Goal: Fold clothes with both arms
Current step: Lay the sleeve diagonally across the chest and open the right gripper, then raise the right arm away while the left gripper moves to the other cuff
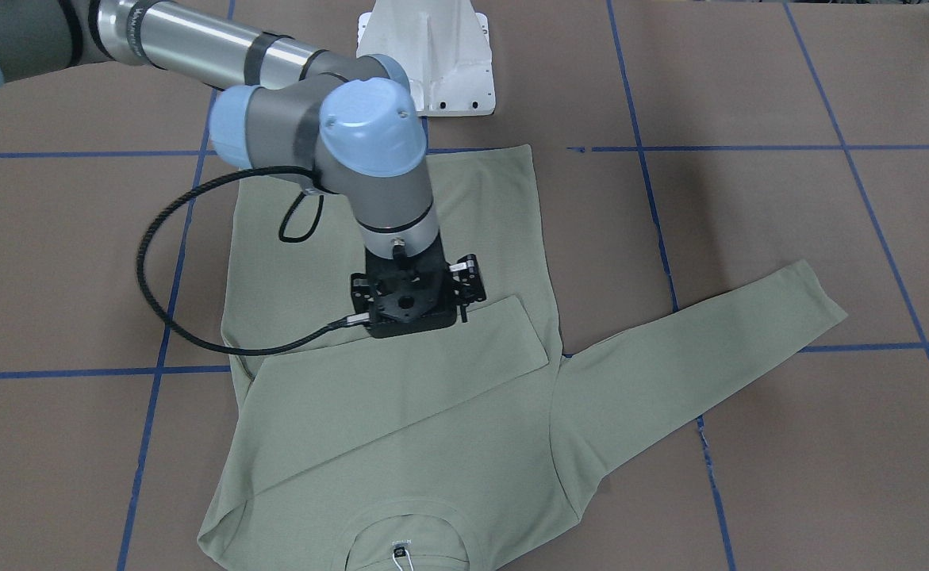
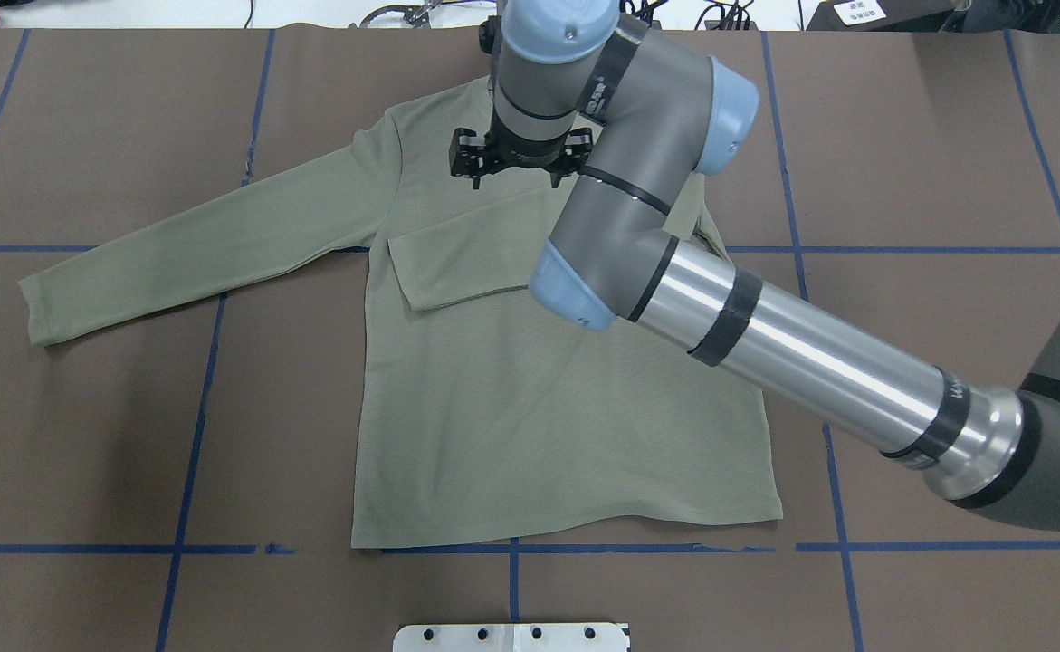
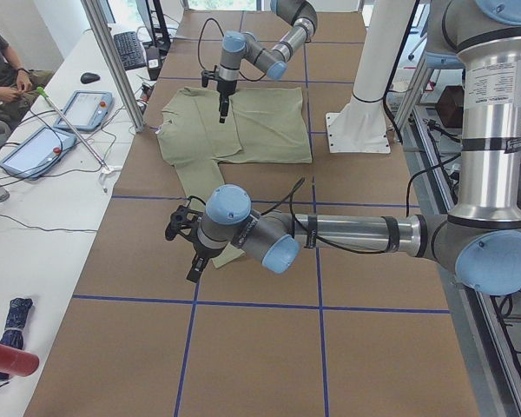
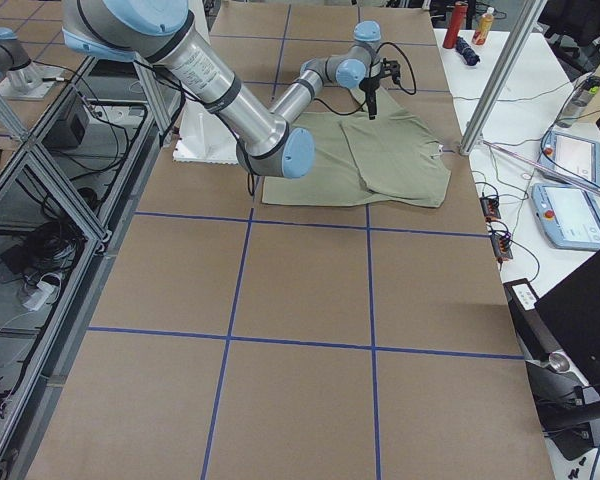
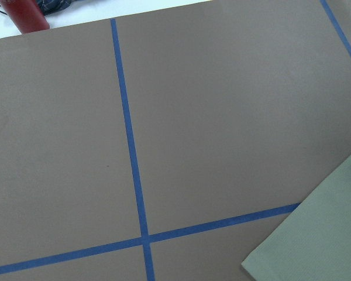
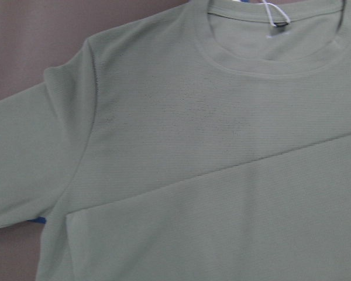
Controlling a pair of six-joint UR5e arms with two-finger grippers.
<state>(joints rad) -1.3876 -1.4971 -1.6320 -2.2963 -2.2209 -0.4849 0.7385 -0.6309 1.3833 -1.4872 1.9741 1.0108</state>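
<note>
Two arms are in play, and between them you've got one pale sage-green long-sleeved knit shirt lying flat on the brown paper-covered table, which is marked with blue tape grid lines.

In the overhead view, one sleeve stretches out to the left of the frame. The other sleeve is folded in across the chest. The round ribbed collar fills the top of the right wrist view, with the white hang tag inside it.

Your right gripper points straight down over the folded sleeve. You can't tell if its jaws are spread or closed, but they're well above the fabric.

Your left gripper is in the left-centre of the left side view, just beside the cuff end of the outstretched sleeve. That cuff corner shows in the lower right of the left wrist view. The jaws can't be judged there either.

The white metal pedestal base stands at the top centre of the front-facing view, just beyond the hem.
</note>
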